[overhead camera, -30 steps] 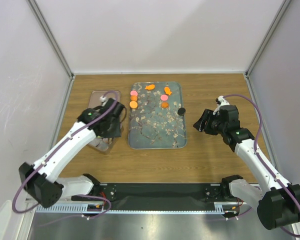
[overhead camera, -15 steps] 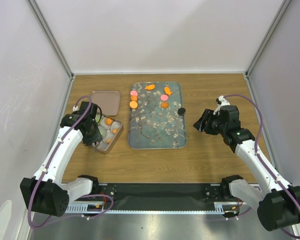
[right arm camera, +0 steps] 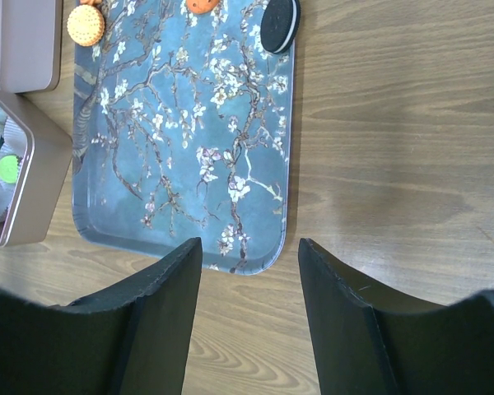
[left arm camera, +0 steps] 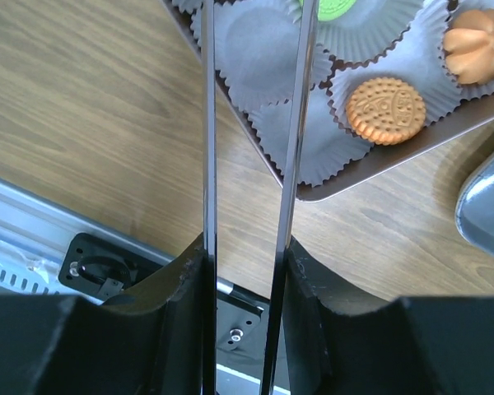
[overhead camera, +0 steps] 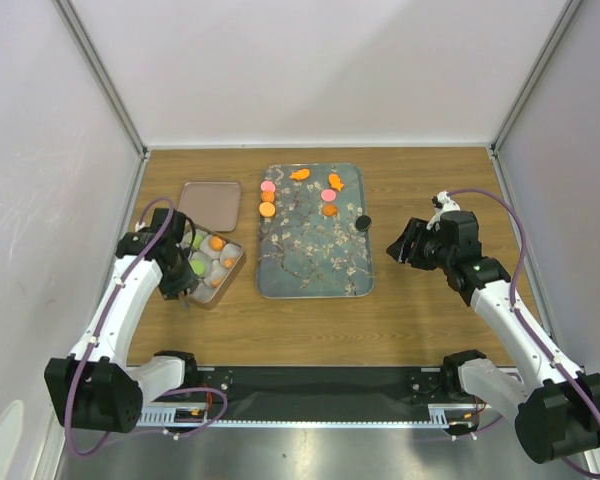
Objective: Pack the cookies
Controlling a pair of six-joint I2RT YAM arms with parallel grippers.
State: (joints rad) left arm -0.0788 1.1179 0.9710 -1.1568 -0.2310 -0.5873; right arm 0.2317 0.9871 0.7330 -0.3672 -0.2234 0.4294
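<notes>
Left claw (left arm camera: 255, 33) holding tongs over near corner of tin (right arm camera: 49, 181). Empty right claw (right arm camera: 249, 245) spread beside tray (right arm camera: 189, 206), right side. Loose cookies (overhead camera: 267, 209) at tray's far end; black cookie (right arm camera: 280, 25) at its right edge, ahead of right claw, right arm nearer.

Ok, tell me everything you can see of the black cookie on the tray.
The black cookie is a round sandwich biscuit: two dark discs with a thin white filling showing along its edge. It sits alone at the right rim of the blue floral tray, seemingly tilted against it. Nothing else touches it.
</notes>
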